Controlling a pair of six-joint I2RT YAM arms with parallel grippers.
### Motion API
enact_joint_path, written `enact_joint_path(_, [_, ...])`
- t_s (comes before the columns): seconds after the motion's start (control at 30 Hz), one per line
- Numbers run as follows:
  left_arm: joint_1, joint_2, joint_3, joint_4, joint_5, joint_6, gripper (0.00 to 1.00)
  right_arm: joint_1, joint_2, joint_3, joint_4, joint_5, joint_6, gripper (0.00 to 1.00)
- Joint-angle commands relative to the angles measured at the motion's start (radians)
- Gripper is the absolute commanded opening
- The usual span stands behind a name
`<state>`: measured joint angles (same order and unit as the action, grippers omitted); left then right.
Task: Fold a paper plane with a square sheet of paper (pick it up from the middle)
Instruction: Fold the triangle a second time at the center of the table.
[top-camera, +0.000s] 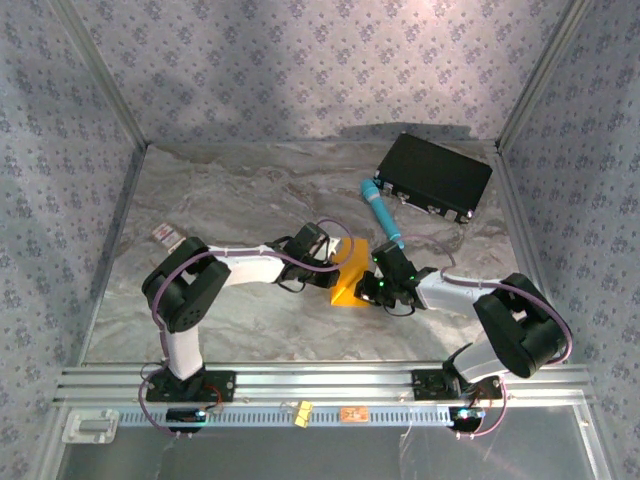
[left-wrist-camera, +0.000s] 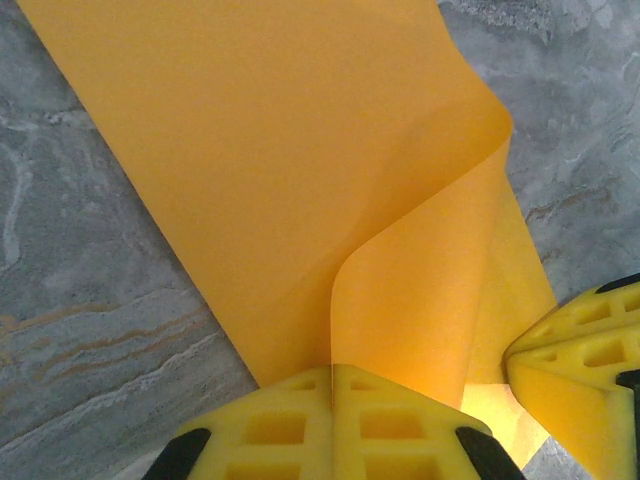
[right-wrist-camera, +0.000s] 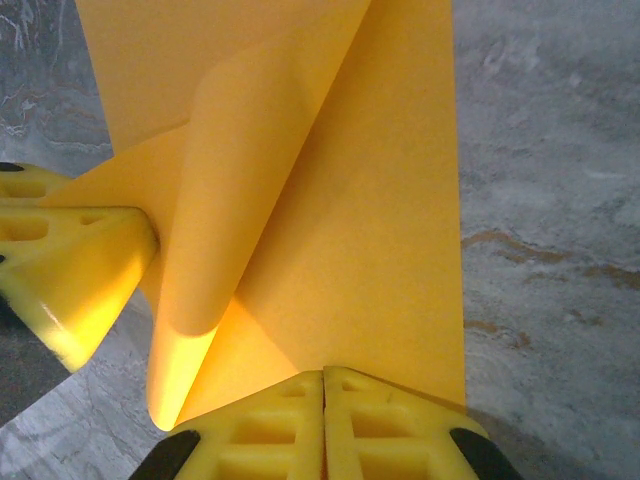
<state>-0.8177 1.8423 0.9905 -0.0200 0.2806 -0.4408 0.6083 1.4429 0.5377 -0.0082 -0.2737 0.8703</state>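
Observation:
The square sheet of paper (top-camera: 349, 287) is bright orange-yellow and lies partly folded on the marble table between both arms. My left gripper (left-wrist-camera: 332, 372) is shut on one edge of it, where a flap (left-wrist-camera: 420, 290) curls up and over. My right gripper (right-wrist-camera: 324, 375) is shut on the opposite edge of the sheet (right-wrist-camera: 370, 220), with a rolled fold (right-wrist-camera: 200, 300) to its left. From above, the left gripper (top-camera: 340, 262) and the right gripper (top-camera: 375, 282) almost meet over the sheet. The paper plane is not finished yet.
A teal pen-like cylinder (top-camera: 383, 215) lies just behind the right gripper. A black box (top-camera: 435, 175) stands at the back right. A small white-and-red card (top-camera: 167, 236) rests at the left. Patterned walls close in three sides, and a metal rail (top-camera: 320, 380) runs along the front.

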Motion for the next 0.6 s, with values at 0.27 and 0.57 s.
enact_joint_path(0.27, [0.010, 0.014, 0.025, 0.014, 0.029, 0.024, 0.01, -0.007, 0.016, -0.008, -0.083, 0.016, -0.017, 0.08])
enact_joint_path(0.57, [0.013, 0.026, 0.022, 0.005, 0.021, 0.030, 0.02, -0.007, 0.014, -0.010, -0.080, 0.015, -0.017, 0.08])
